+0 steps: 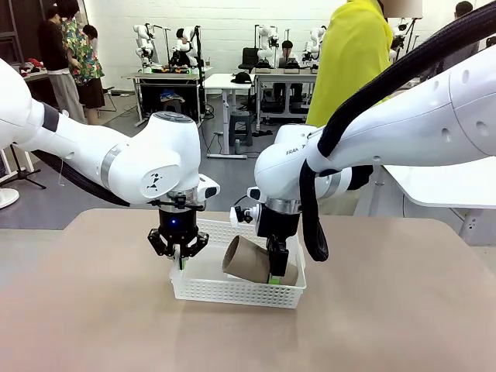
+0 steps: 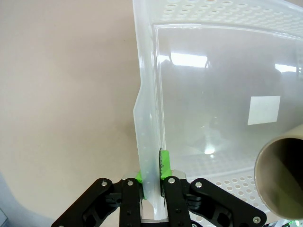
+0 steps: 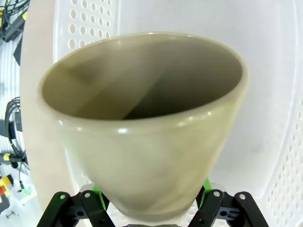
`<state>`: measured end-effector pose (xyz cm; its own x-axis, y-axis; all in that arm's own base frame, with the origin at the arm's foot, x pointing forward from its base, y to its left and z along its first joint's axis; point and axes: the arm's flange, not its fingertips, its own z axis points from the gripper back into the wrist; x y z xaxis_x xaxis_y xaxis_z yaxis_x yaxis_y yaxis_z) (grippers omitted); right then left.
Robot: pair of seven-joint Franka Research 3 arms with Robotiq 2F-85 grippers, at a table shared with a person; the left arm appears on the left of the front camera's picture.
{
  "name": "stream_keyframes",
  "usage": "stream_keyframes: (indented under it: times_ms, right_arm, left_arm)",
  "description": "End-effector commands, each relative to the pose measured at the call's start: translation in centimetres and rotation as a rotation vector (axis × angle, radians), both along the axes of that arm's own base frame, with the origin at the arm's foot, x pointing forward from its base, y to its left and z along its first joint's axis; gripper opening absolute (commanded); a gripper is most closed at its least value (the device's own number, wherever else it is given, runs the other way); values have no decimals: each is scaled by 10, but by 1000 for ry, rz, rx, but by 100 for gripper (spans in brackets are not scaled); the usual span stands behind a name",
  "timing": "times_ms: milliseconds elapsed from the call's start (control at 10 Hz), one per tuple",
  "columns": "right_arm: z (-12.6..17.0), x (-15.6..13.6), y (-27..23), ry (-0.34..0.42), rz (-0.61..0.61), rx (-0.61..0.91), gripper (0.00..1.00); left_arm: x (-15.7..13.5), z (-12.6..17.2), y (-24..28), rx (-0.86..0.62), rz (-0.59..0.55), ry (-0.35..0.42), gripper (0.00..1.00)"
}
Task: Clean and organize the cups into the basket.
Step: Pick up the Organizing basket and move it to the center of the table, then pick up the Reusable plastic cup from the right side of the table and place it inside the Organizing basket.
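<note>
Cup [image 1: 249,260], tan-brown and glossy, is held tilted inside the basket [image 1: 232,291], its mouth raised toward the left and its narrow base low on the right. It is pinched near that base by the right pincer [image 1: 277,273], one green pad on each side. The cup is judged to be rigid, light and not very slippery. Because of the taper, a grip at the base could slide off the narrow end, so a hold nearer the middle would be surer. The basket's left wall is pinched between the pads of the left pincer [image 2: 151,172]. This thin plastic wall is seen slightly bowed and is judged flexible. The basket rests on the worktop [image 1: 93,310].
</note>
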<state>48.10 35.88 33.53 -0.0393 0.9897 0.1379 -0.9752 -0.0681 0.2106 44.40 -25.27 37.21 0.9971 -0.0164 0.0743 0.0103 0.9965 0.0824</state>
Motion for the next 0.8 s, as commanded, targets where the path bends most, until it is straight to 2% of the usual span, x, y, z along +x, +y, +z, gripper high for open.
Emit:
stream_keyframes:
  times_ms: [0,300,500,600,700]
  right_arm:
    - [-2,5,1,24,14,6,98]
    - [2,4,1,15,15,14,100]
    - [20,-2,-8,-12,12,55,100]
    - [44,-11,-25,-80,-9,111,100]
    - [81,-25,-58,-167,-36,199,100]
  left_arm:
    - [-1,0,-1,2,-2,-1,0]
    - [-1,0,-1,2,-2,-1,0]
    - [-1,0,-1,2,-2,-1,0]
    - [-1,0,-1,2,-2,-1,0]
    - [-1,0,-1,2,-2,-1,0]
